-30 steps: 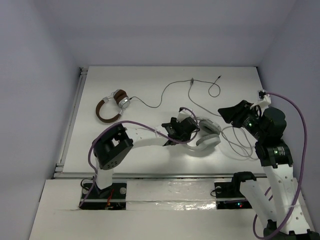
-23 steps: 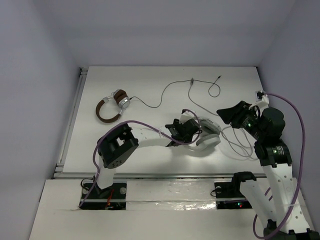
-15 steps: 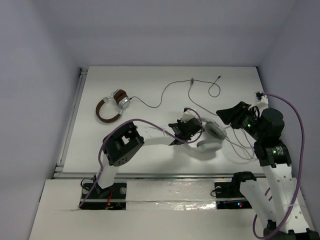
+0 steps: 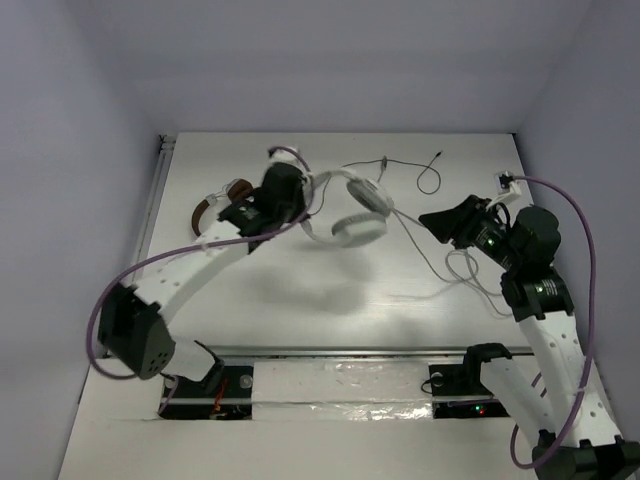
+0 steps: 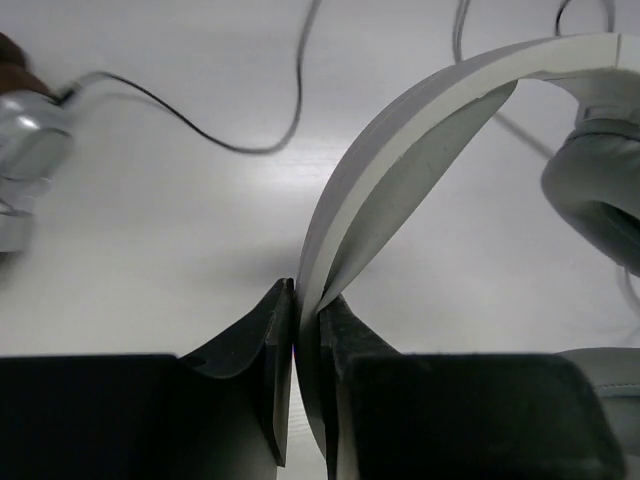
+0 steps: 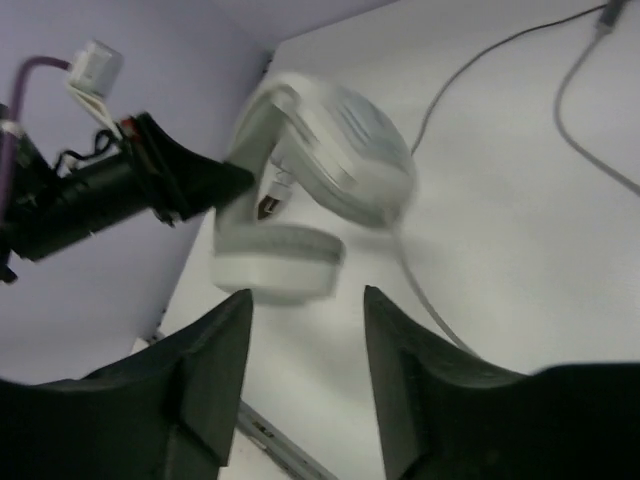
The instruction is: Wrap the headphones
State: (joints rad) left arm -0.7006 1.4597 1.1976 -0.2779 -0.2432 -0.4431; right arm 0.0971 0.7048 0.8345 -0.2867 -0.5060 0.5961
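Observation:
The white headphones (image 4: 352, 210) hang in the air above the middle of the table. My left gripper (image 4: 302, 205) is shut on their broad headband (image 5: 420, 130), pinched flat between both fingers. One grey ear cup (image 5: 600, 190) shows at the right of the left wrist view. Their thin grey cable (image 4: 425, 255) trails down and right to loose loops (image 4: 475, 285) on the table. My right gripper (image 4: 432, 220) stands open to the right of the headphones with nothing between its fingers. It faces the ear cups (image 6: 330, 170), which look blurred in the right wrist view.
Smaller brown headphones (image 4: 222, 210) lie at the left, partly under my left arm; their silver cup (image 5: 25, 160) shows in the left wrist view. Another thin cable (image 4: 385, 162) with a plug end (image 4: 440, 155) lies at the back. A rail (image 4: 150, 230) edges the table's left side.
My left gripper has shut on the headband and lifted the headphones off the table, swinging them back and to the left. The right gripper has opened a little wider and edged left.

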